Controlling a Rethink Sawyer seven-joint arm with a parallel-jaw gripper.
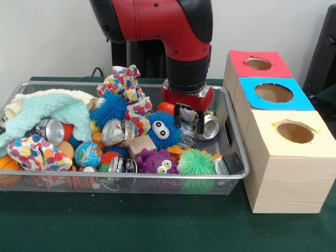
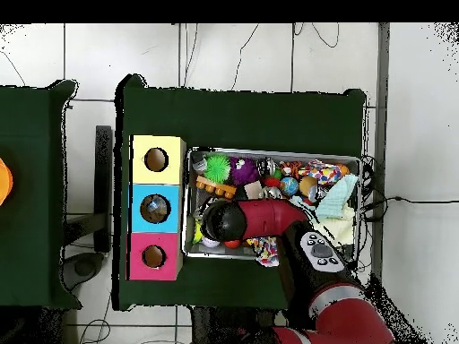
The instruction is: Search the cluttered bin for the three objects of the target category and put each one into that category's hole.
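Inside the bin (image 1: 231, 113), at its end nearest the boxes, the gripper (image 1: 190, 122) is lowered among the clutter. Its dark fingers (image 1: 200, 125) are open beside a crushed silver can (image 1: 209, 126), which lies tilted against the end wall; the fingers are close to the can, but not clamped on it. Three more cans lie further along: one (image 1: 118, 132) mid-bin beside a blue fuzzy toy (image 1: 163, 129), one beside a purple toy, another (image 1: 51, 130) under the edge of a pale green cloth (image 1: 50, 110). Little room exists around the gripper: an orange ball (image 1: 166, 107) and a dotted cloth (image 1: 126, 86) crowd one side, the mesh wall the other, and a green spiky ball (image 1: 197, 161) and a purple toy (image 1: 157, 161) fill the front edge.

Beside the bin stand three wooden boxes in a row, each with a round hole on top: yellow (image 1: 294, 131), blue (image 1: 273, 93), red (image 1: 258, 64). The boxes touch one another and sit just beside the bin wall.

From overhead, the arm (image 2: 260, 218) covers the gripper and the can entirely; only the front view shows them. The overhead view alone shows the bin (image 2: 273, 152) lying at right angles to the box row, the open green table (image 2: 242, 107) beyond the bin, and something inside the blue hole (image 2: 155, 209).
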